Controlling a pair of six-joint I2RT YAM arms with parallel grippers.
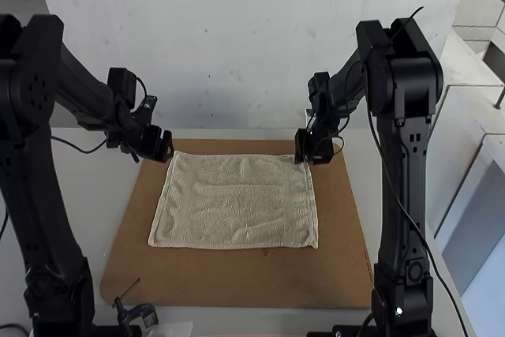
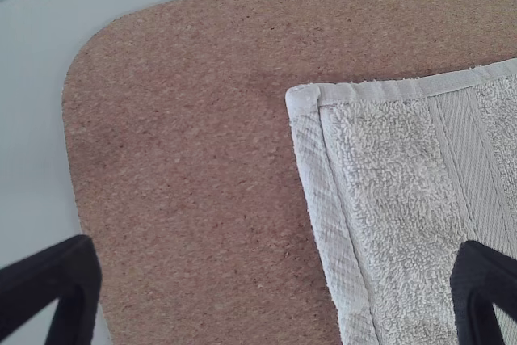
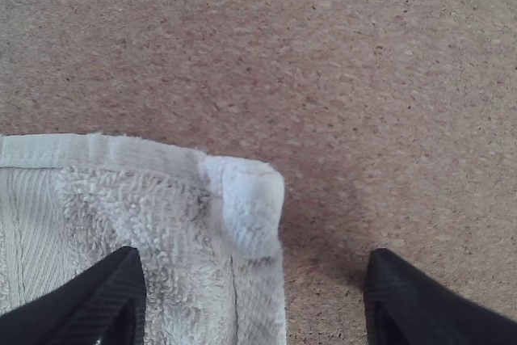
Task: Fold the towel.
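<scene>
High view: one towel, pale, spread flat on a brown board, which lies on the table. Position: middle of the board, set toward its far side; long axis side to side, roughly parallel with the board's far edge; no fold made. Left gripper: near the board's far left corner, the nearer of the two to the towel's far left corner. Right gripper: toward the board's far right corner, at the towel's far right corner. Governing relation: from both sets of jaws, the bulk of the towel lies inward and toward the board's near side, so a fold carrying the far edge to the near edge seems the likely one. Left jaws: spread wide, nothing pinched. Right jaws: spread, nothing pinched; the corner, its tip slightly raised, shows in the gap ahead of them. Contact with cloth, either side: cannot tell. Step judged in hand: lining up for the two corner grips. Possible fault: one corner missed, fold skewed across the board.
</scene>
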